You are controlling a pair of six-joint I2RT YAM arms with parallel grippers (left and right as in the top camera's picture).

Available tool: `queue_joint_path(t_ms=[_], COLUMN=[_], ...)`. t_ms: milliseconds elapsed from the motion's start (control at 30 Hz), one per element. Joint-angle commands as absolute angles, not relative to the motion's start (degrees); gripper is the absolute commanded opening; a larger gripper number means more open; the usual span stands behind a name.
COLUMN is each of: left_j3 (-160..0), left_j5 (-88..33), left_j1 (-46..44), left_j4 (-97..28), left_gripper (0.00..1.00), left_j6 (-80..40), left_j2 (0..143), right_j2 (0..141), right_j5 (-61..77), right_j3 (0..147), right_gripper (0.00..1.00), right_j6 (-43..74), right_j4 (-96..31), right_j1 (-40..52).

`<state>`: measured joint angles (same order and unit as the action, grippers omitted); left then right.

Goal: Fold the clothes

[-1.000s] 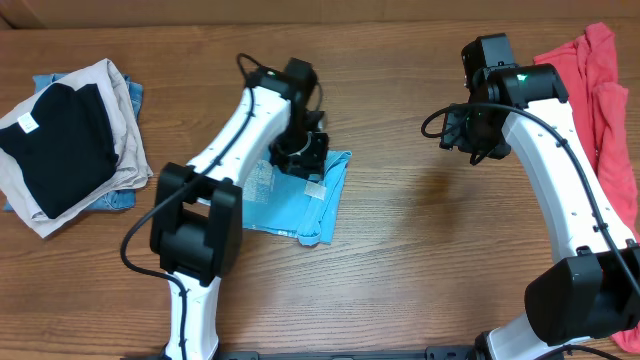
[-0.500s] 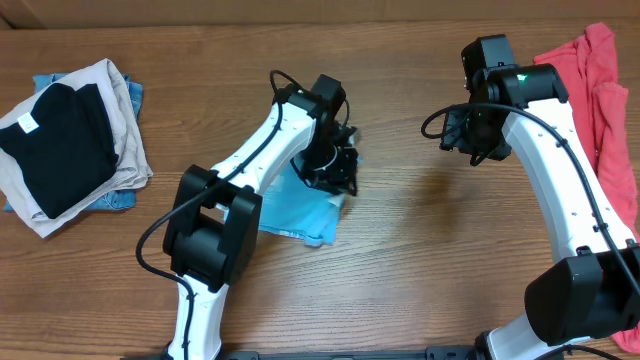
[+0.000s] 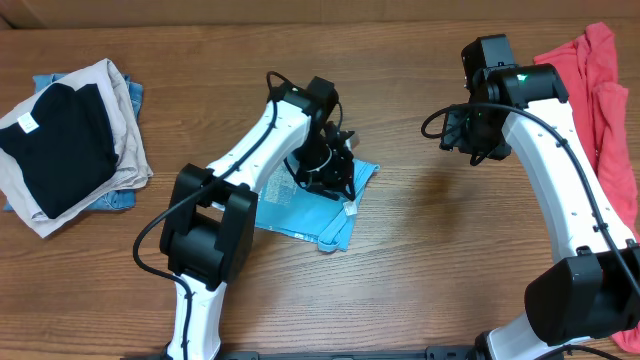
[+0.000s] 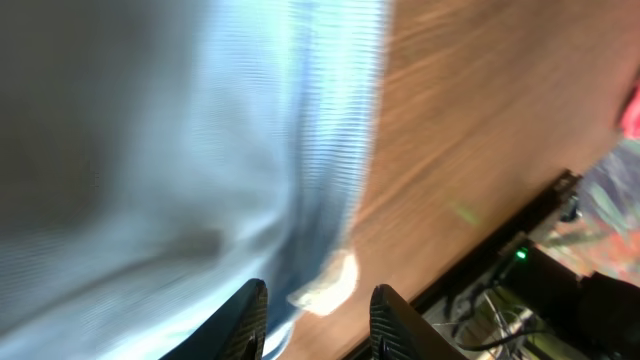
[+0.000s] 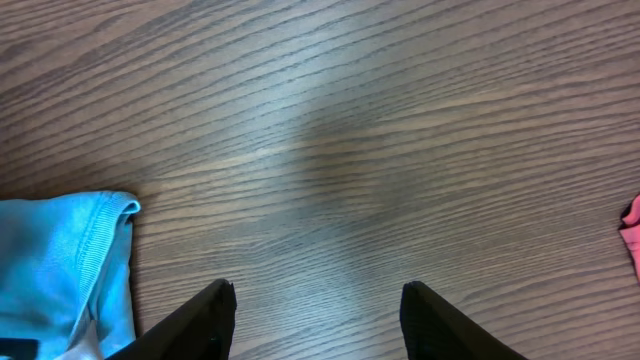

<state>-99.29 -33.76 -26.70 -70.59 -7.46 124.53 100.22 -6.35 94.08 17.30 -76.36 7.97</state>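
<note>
The clothes, a light blue T-shirt [image 3: 300, 210], lie folded in a small packet on the wooden table, with a white tag [image 3: 350, 208] at the right edge. My left gripper [image 3: 325, 165] hovers low over the packet's upper right corner. In the left wrist view the blurred blue fabric [image 4: 200, 150] fills the left side. The left gripper [image 4: 320, 290] is open, with the tag [image 4: 335, 280] and bare wood showing in the gap. My right gripper [image 5: 318, 288] is open over bare wood, well right of the shirt's corner [image 5: 60, 260], and sits raised in the overhead view [image 3: 478, 135].
A stack of folded black, beige and denim garments [image 3: 70, 140] sits at the far left. A red garment [image 3: 600, 90] lies at the right edge, and its tip shows in the right wrist view [image 5: 632, 230]. The table's front edge and dark frame [image 4: 530, 260] lie past the shirt.
My left gripper swung right across the shirt, then eased back slightly. The shirt's right side has shifted right and now lies spread, tag showing. The right arm has not moved.
</note>
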Motion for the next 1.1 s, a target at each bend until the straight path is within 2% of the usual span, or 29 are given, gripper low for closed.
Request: queue_joint_path(t_ms=[0,133,367,600,933,1067], left_j3=[-99.22,-99.22,-99.02,-96.66,-93.86,-93.86], left_j5=[-32.16,-32.03,-22.87,-22.57,-38.2,-38.39], left_j1=[-26.28,-27.57,-30.3,-32.88,-36.75,-36.82], left_j4=[-71.37,-73.17,-76.69,-75.0,-75.61,-78.28], left_gripper=[0.38,0.37,0.38,0.38,0.38,0.39], left_j6=[-6.44,-6.46,-8.36,-9.47,-5.96,-5.54], left_j2=[124.79,124.79,124.79,124.81,124.81,124.81], right_j2=[99.88,99.88,99.88,99.88,99.88,99.88], right_j5=[-6.42,-6.42,-6.42,-6.42,-6.42,-6.42], right_j3=[94.85,94.85,94.85,94.85,94.85,94.85], right_gripper=[0.56,0.56,0.57,0.57,0.57,0.57], right_j6=[17.19,17.19,17.17,17.17,17.17,17.17], right_j4=[-76.14,-76.12,-76.25,-76.29,-76.38,-76.29], right_j1=[8.01,8.01,8.01,8.01,8.01,8.01])
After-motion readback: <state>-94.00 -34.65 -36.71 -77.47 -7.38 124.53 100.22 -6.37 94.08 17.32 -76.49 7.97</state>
